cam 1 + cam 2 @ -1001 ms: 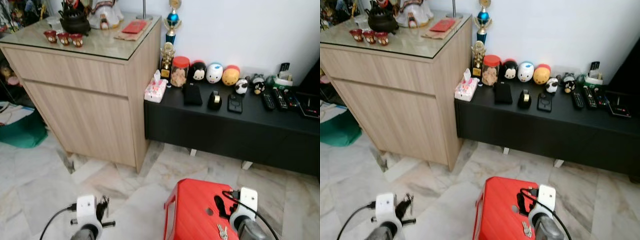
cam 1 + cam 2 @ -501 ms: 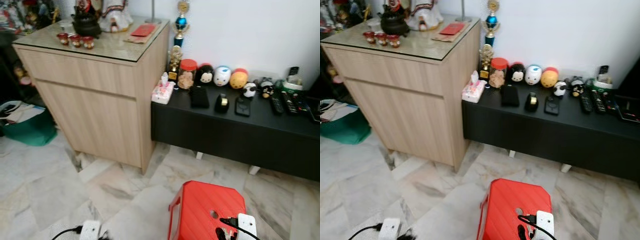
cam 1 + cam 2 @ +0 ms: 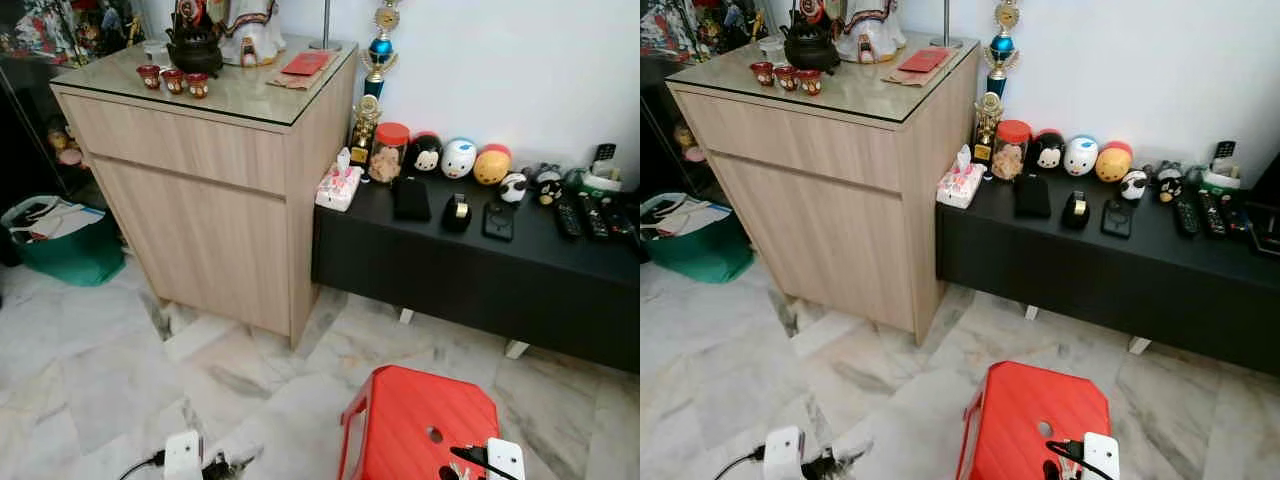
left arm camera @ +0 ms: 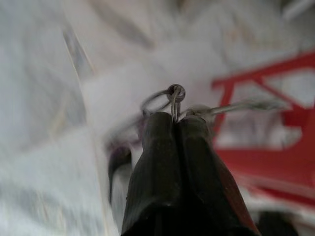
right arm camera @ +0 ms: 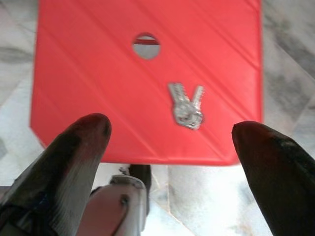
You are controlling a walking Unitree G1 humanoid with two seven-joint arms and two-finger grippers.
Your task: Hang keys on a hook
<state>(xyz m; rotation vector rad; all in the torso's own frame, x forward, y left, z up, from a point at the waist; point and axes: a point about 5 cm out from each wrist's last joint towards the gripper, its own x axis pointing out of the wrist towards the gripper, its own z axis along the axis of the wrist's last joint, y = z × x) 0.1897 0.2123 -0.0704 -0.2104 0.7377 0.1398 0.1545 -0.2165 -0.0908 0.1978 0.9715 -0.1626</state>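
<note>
a marble floor (image 3: 90, 350) runs under everything. a tall wooden cabinet (image 3: 210, 190) stands at left against the wall, with a teapot (image 3: 193, 48) and small red cups (image 3: 172, 78) on its glass top. just beside it a low black tabletop (image 3: 520, 250) carries a jar (image 3: 387, 152), round toys (image 3: 458, 158), a tissue pack (image 3: 338, 187) and remotes (image 3: 580, 215). a green bag (image 3: 55, 240) sits on the floor at far left. a red stool (image 3: 420, 425) stands close in front. the keys (image 5: 186, 106) lie flat on the stool's top, beside its round hole (image 5: 146, 45). the right gripper (image 5: 172, 147) hangs above them, fingers spread wide, keys between the tips but untouched. the left gripper (image 4: 176, 123) is well above the floor, fingers pinched tight on a wire ring (image 4: 165, 98).
</note>
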